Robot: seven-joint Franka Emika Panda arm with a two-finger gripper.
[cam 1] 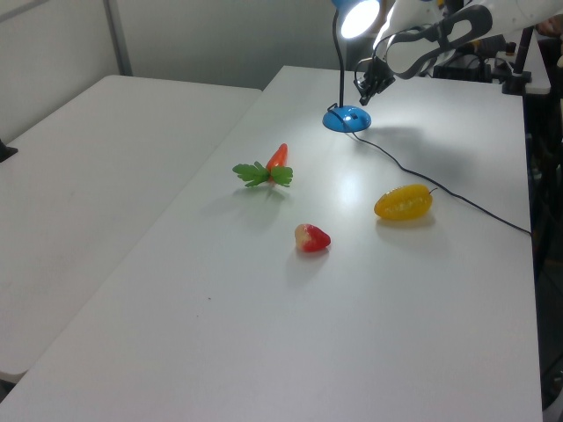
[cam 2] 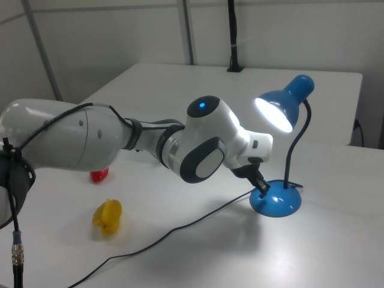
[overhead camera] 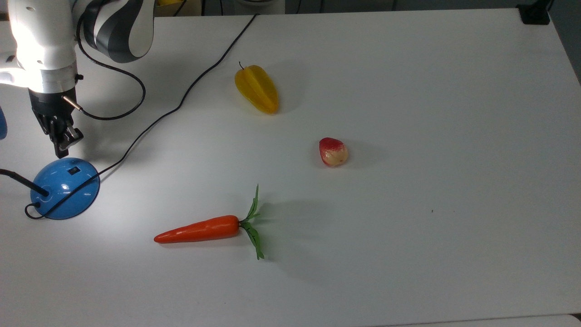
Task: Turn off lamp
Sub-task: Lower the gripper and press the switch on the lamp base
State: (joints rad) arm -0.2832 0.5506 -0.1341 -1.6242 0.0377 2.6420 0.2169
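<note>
Currently, note the gripper (overhead camera: 63, 144) with its fingers pressed together and clamped on nothing. Find it pointing down just beside the far rim of the lamp base (overhead camera: 65, 188), on the side away from the neck socket. Treat contact with the base as not yet made: see the gripper (cam 2: 263, 187) tip hovering higher than the dome, clear of it. Locate the black rocker switch (overhead camera: 74, 171) on the upper slope of the base, near the tip but not under it.

Check the lamp head (cam 2: 282, 108): lit, glowing white, with a bright pool cast on the table (overhead camera: 431, 113) around the base. Judge the task as not done. Count the approach as largely complete; count the pressing of the switch as outstanding. Expect a short shift over the dome and a downward push on the rocker to be needed.

Trace the black cord (overhead camera: 181, 102) from the base away across the table. Past the cord, well apart from the base, find a yellow starfruit (overhead camera: 257, 88); farther out, a red fruit (overhead camera: 333, 151); on the base's near side, a carrot (overhead camera: 199, 229). Regard none of these as lying between tip and switch.
</note>
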